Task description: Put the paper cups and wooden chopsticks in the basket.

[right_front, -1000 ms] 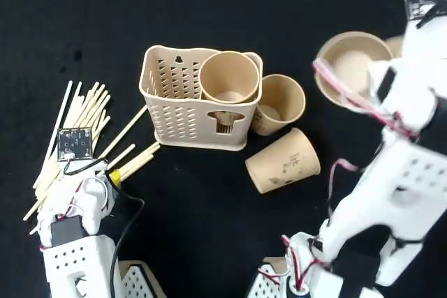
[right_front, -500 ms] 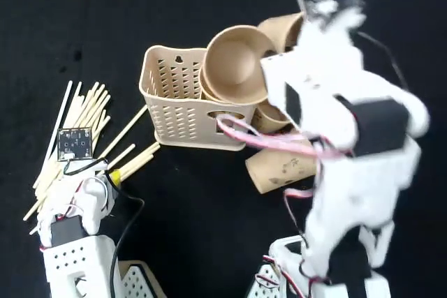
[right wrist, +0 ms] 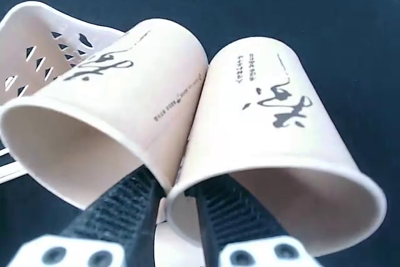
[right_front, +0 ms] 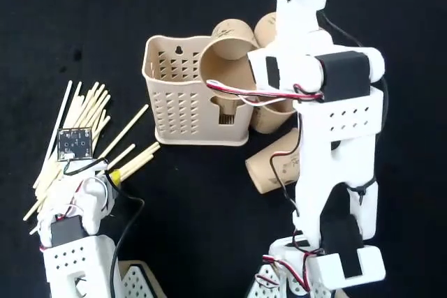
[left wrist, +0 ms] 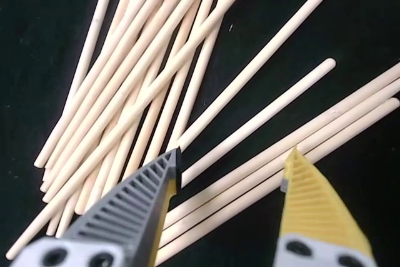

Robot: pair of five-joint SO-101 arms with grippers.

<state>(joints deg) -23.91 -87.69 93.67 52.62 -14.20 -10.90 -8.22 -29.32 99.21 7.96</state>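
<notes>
On the left of the black table (right_front: pixel 209 200), the chopsticks (right_front: pixel 78 118) lay in a loose fan, with a few strays angled toward the basket (right_front: pixel 183 106). The left gripper (left wrist: pixel 234 154) hung just above them with its fingers spread apart, one grey and one yellow. Only sticks lying flat on the table showed between them. In the high view the yellow finger sat by the strays' lower ends.

The basket stood upright near the middle. The right arm (right_front: pixel 335 123) reached over its right end from the front. The right gripper (right wrist: pixel 178 195) was clamped on two cups at once, pinching their touching rims together. Both were tipped on their sides, bottoms pointing away from the arm. The first cup (right wrist: pixel 119 92) hung over the basket's right compartment; whether it touched the basket could not be told. The second cup (right wrist: pixel 275 129) hung just beside it, beyond the basket's right edge.

Just right of the basket an upright cup (right_front: pixel 264 120) stood half hidden behind the arm. In front of it a lying cup (right_front: pixel 272 169) rested on its side on the table, also partly covered.
</notes>
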